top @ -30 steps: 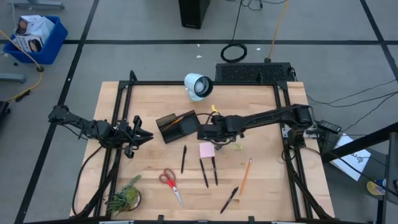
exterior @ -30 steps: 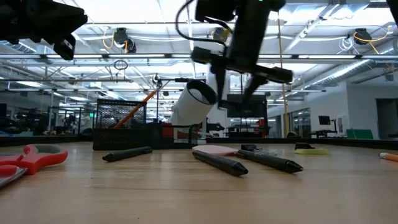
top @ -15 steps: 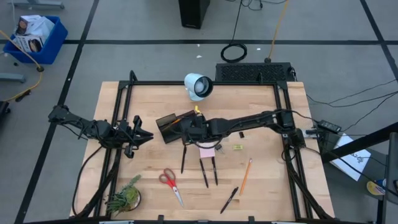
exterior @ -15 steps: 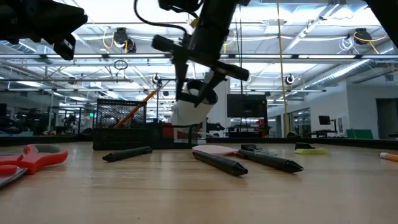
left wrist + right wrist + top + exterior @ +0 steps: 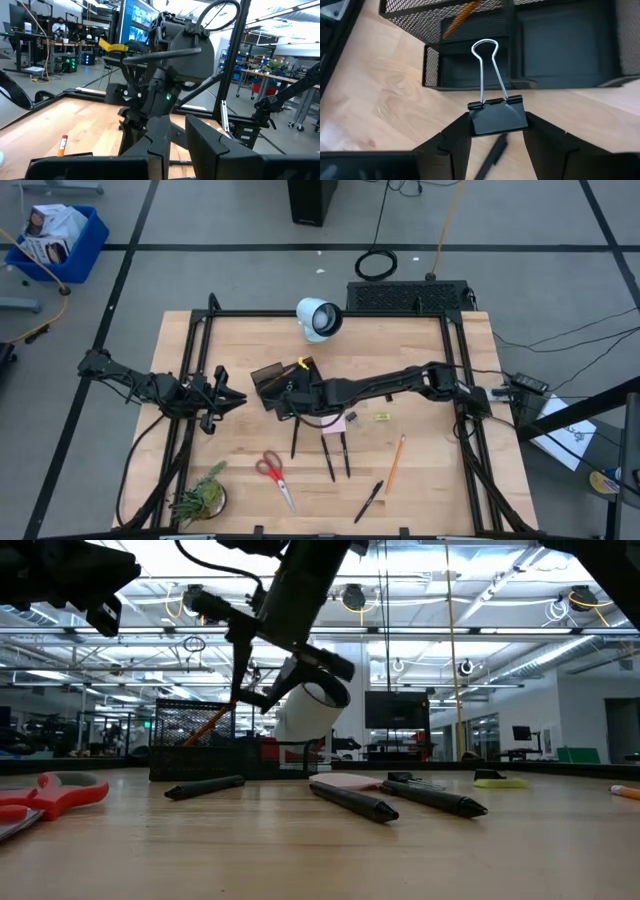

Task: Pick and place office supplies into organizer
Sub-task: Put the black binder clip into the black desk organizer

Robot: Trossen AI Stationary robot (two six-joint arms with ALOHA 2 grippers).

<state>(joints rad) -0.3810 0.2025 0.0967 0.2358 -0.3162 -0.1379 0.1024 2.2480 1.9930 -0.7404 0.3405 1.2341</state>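
The right pincer (image 5: 496,131) grips a black binder clip (image 5: 497,116) just over the organizer (image 5: 281,383) at mid-desk, hiding part of it from above. The left pincer (image 5: 222,401) idles left, its opening unclear.

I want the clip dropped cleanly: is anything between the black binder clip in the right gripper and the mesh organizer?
Nothing visible. The right gripper holds the black binder clip just short of the black mesh organizer; only bare wooden table lies between, and the nearest small compartments look empty.
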